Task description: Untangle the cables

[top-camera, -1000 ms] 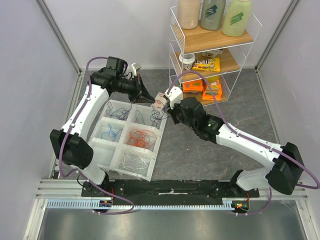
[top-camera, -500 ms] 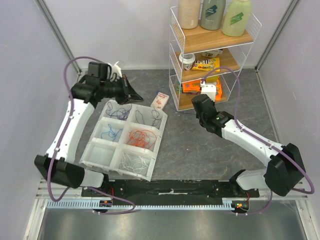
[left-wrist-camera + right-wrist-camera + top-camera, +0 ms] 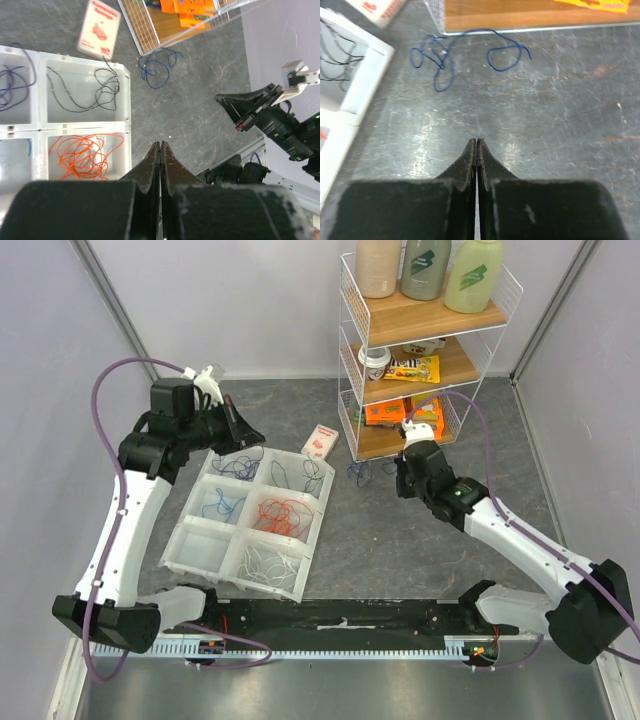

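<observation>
Near the bottom left of the top view, the white divided tray [image 3: 317, 530] keeps sorted cables apart by colour: white wires [image 3: 265, 562], then orange wires [image 3: 278, 512]. Left gripper [image 3: 160, 145] and right gripper [image 3: 476, 142] are closed on nothing. Farther, one blue cable [image 3: 440, 60] lies loose beside the wire rack [image 3: 420, 318], probably the next to collect.

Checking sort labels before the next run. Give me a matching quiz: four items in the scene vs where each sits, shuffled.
Items:
1. orange cable
2. white cable
3. loose blue cable
4. red-and-white packet

Places:
A. on the table by the foot of the wire shelf, outside the tray
B. tray, nearest right compartment
C. on the table just past the tray's far edge
D. tray, middle right compartment

Pairs: 1-D, 2-B, 3-A, 4-C
</observation>
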Motion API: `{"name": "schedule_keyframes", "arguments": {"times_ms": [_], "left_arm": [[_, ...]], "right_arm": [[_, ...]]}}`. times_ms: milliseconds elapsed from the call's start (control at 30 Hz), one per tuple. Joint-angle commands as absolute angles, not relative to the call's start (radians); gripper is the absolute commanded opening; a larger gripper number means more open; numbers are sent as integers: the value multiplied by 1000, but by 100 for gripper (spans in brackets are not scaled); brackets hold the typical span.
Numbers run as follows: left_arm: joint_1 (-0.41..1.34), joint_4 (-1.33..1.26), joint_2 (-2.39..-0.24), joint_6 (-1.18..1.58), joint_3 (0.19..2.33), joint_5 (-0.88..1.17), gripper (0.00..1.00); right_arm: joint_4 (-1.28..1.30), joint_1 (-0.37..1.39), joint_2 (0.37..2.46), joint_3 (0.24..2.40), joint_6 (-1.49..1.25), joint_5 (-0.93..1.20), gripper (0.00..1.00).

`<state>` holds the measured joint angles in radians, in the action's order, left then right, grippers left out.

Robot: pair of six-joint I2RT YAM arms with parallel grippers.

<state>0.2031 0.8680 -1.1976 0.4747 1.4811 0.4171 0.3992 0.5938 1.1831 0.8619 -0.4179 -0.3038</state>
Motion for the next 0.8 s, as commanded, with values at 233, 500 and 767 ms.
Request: {"name": "schedule_keyframes", "arguments": {"times_ms": [233, 500, 767], "left_arm": [[222, 637, -1178, 505, 1322, 578, 30], [224, 782, -1183, 394, 1396, 563, 43], [224, 807, -1170, 367, 1404, 526, 43]], "right_arm": [[99, 595, 1357, 842, -356, -94, 79], [-94, 583, 1643, 900, -439, -336, 93], [-139, 578, 1762, 928, -448, -460, 85]]}}
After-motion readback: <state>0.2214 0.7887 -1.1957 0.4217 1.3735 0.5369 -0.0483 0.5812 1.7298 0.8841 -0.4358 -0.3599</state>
